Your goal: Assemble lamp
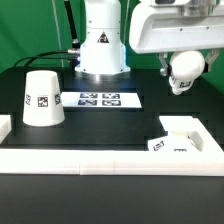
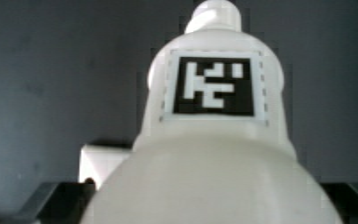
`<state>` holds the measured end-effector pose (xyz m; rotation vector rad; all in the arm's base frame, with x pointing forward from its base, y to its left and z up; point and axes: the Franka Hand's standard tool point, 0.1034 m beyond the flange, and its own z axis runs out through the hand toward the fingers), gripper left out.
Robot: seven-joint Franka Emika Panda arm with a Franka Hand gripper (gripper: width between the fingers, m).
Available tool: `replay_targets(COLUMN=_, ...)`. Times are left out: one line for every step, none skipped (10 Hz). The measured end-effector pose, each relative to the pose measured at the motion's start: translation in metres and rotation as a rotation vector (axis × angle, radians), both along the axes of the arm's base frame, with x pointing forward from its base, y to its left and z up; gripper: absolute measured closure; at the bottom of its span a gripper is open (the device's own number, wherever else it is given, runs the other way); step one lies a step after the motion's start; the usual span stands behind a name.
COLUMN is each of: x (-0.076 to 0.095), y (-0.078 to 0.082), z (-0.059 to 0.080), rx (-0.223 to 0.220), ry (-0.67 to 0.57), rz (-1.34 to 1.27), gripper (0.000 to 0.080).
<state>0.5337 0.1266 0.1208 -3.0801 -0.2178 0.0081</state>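
My gripper (image 1: 184,62) is shut on the white round bulb (image 1: 186,72) and holds it in the air at the exterior view's right, above and behind the low square base (image 1: 180,137). In the wrist view the bulb (image 2: 211,120) fills the picture, its black-white tag facing the camera and its stem end pointing away; my gripper (image 2: 202,208) grips its wide part, with the dark fingers (image 2: 51,205) at its sides. A bit of the base (image 2: 101,160) shows beside it. The tapered shade (image 1: 41,98) stands mouth-down at the exterior view's left.
The marker board (image 1: 98,99) lies flat in the middle of the black table. A white L-shaped wall (image 1: 100,157) runs along the front edge and up the right side, beside the base. The robot's white body (image 1: 101,40) stands behind.
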Motion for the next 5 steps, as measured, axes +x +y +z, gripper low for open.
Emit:
replay_targets(x=0.002, y=0.0, z=-0.001, rx=0.008, ry=-0.057, rz=-0.003, gripper=0.0222)
replay_targets(x=0.006, y=0.0, z=-0.001, rx=0.021, ry=-0.141, rz=-0.006, gripper=0.0222)
replay_targets(x=0.008, y=-0.001, z=-0.003, rx=0.028, ry=-0.226, rz=0.017, gripper=0.0222)
replay_targets(x=0.008, y=-0.004, z=-0.009, rx=0.022, ry=-0.273, rz=0.073, gripper=0.0222)
replay_targets(x=0.012, y=-0.007, z=-0.007, rx=0.015, ry=-0.279, rz=0.108, gripper=0.0222)
